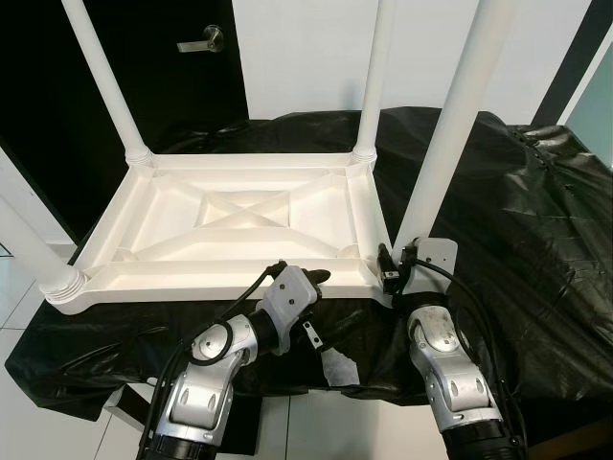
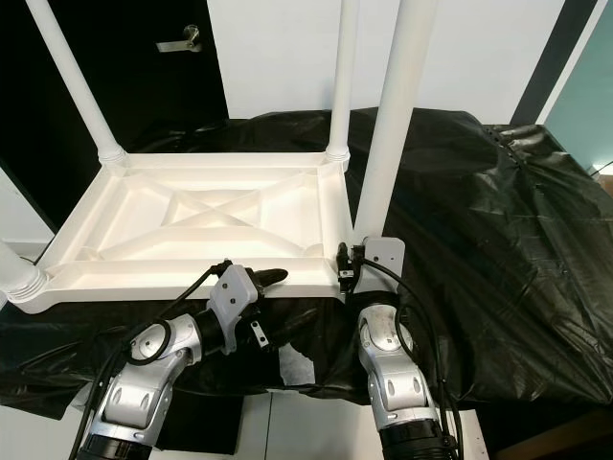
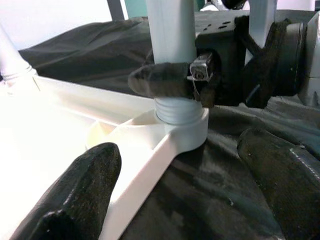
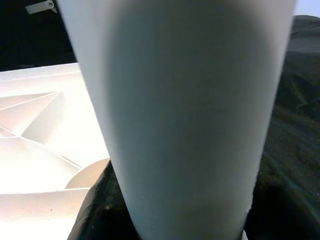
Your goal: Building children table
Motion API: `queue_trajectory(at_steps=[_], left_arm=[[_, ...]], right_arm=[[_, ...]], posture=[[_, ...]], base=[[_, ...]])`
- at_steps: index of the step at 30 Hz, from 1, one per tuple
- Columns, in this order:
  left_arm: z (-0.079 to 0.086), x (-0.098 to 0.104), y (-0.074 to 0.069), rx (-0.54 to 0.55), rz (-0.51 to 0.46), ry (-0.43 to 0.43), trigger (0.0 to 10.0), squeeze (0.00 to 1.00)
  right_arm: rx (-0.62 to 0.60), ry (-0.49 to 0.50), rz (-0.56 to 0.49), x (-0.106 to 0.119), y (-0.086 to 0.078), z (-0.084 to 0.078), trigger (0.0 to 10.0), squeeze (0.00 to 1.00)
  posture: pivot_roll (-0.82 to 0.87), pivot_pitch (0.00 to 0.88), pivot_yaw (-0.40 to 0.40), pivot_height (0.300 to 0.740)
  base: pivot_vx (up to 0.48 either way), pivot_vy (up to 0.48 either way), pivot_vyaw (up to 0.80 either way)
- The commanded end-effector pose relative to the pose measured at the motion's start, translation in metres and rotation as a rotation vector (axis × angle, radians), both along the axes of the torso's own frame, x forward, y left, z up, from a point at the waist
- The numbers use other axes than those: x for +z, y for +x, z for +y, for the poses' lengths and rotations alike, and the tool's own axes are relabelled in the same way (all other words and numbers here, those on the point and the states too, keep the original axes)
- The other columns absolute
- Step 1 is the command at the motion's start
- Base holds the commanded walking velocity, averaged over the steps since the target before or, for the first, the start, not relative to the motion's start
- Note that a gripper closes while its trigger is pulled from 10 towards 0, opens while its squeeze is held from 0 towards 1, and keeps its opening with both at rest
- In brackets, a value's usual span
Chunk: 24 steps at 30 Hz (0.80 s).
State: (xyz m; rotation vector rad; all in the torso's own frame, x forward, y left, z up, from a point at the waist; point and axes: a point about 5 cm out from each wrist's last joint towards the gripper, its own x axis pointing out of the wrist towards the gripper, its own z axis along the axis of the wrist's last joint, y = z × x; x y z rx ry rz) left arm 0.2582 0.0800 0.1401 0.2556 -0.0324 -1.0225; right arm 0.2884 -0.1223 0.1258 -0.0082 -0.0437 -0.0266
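Observation:
A white plastic children's table (image 1: 230, 216) lies upside down on a black plastic sheet (image 1: 517, 220). Its far legs (image 1: 105, 77) (image 1: 375, 77) stand up from their sockets, and a third leg (image 1: 34, 254) rises at the near left corner. My right gripper (image 1: 395, 266) is shut on the base of the near right leg (image 1: 450, 134), whose threaded end (image 3: 180, 110) sits in the corner socket. My left gripper (image 1: 314, 302) is open at the table's front rim, just left of that corner, with its fingers (image 3: 75, 200) set wide on either side of the edge.
The sheet-covered surface ends just in front of my arms, with tiled floor (image 1: 14, 287) below on the left. A black door with a metal handle (image 1: 203, 40) and a white wall stand behind. Crumpled sheet spreads out to the right.

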Motion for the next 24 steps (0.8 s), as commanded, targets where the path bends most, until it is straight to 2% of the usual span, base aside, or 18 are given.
queue_trajectory(at_steps=[1, 2, 4, 7, 8, 12, 15, 16, 17, 18, 19, 20, 22, 23, 24], left_arm=[[0.006, 0.001, 0.01, 0.189, -0.038, -0.017, 10.0, 0.0], [0.006, 0.001, 0.01, 0.189, -0.039, -0.018, 10.0, 0.0], [0.005, 0.002, 0.01, 0.188, -0.04, -0.018, 10.0, 0.0], [0.004, 0.004, 0.008, 0.173, -0.038, -0.029, 10.0, 0.0], [0.004, 0.004, 0.008, 0.173, -0.038, -0.029, 10.0, 0.0], [0.003, 0.004, 0.008, 0.151, -0.038, -0.021, 10.0, 0.0], [0.004, 0.004, 0.008, 0.15, -0.038, -0.021, 10.0, 0.0], [0.004, 0.004, 0.008, 0.15, -0.037, -0.02, 10.0, 0.0], [0.004, 0.004, 0.009, 0.148, -0.036, -0.019, 10.0, 0.0], [0.005, 0.004, 0.009, 0.147, -0.036, -0.018, 10.0, 0.0], [0.005, 0.004, 0.009, 0.147, -0.036, -0.018, 10.0, 0.0], [0.005, 0.004, 0.008, 0.146, -0.034, -0.016, 10.0, 0.0], [0.005, 0.004, 0.008, 0.146, -0.034, -0.016, 10.0, 0.0], [0.005, 0.004, 0.008, 0.144, -0.032, -0.016, 10.0, 0.0], [0.005, 0.004, 0.008, 0.144, -0.032, -0.016, 10.0, 0.0]], right_arm=[[-0.01, -0.001, 0.056, -0.01, -0.002, -0.005, 10.0, 0.0], [-0.005, -0.005, 0.048, -0.009, -0.002, -0.007, 10.0, 1.0], [0.01, -0.003, 0.042, -0.008, -0.002, -0.008, 10.0, 1.0], [0.136, -0.027, 0.009, -0.005, -0.004, -0.012, 10.0, 1.0], [0.136, -0.027, 0.009, -0.005, -0.004, -0.012, 10.0, 1.0], [0.31, -0.078, -0.033, 0.003, -0.005, -0.026, 10.0, 1.0], [0.34, -0.091, -0.036, 0.005, -0.005, -0.029, 10.0, 1.0], [0.384, -0.117, -0.033, 0.006, -0.004, -0.033, 10.0, 1.0], [0.431, -0.125, -0.028, 0.007, -0.002, -0.037, 10.0, 0.84], [0.46, -0.126, -0.025, 0.008, -0.001, -0.039, 10.0, 0.0], [0.46, -0.126, -0.025, 0.008, -0.001, -0.039, 10.0, 0.0], [0.53, -0.149, -0.021, 0.011, 0.002, -0.042, 10.0, 0.0], [0.53, -0.149, -0.021, 0.011, 0.002, -0.042, 10.0, 0.0], [0.589, -0.185, -0.018, 0.013, 0.006, -0.045, 10.0, 0.0], [0.589, -0.185, -0.018, 0.013, 0.006, -0.045, 10.0, 0.0]], posture=[[-0.03, 0.0, -0.012, 0.74], [-0.03, 0.0, -0.01, 0.74], [-0.03, 0.0, -0.008, 0.74], [-0.04, 0.0, 0.005, 0.74], [-0.04, 0.0, 0.005, 0.74], [-0.05, 0.0, 0.025, 0.74], [-0.05, 0.0, 0.025, 0.74], [-0.05, 0.0, 0.031, 0.74], [-0.05, 0.0, 0.034, 0.74], [-0.05, 0.0, 0.034, 0.74], [-0.05, 0.0, 0.034, 0.74], [-0.05, 0.0, 0.04, 0.74], [-0.05, 0.0, 0.04, 0.74], [-0.05, 0.0, 0.043, 0.74], [-0.05, 0.0, 0.043, 0.74]], base=[[0.0, 0.0, 0.0], [0.0, 0.0, 0.0], [0.0, 0.0, 0.0], [0.0, 0.0, 0.0], [0.0, 0.0, 0.0], [0.0, 0.0, 0.0], [0.0, 0.0, 0.0], [0.0, 0.0, 0.0], [0.0, 0.0, 0.0], [0.0, 0.0, 0.0], [0.0, 0.0, 0.0], [0.0, 0.0, 0.0], [0.0, 0.0, 0.0], [0.0, 0.0, 0.0], [0.0, 0.0, 0.0]])
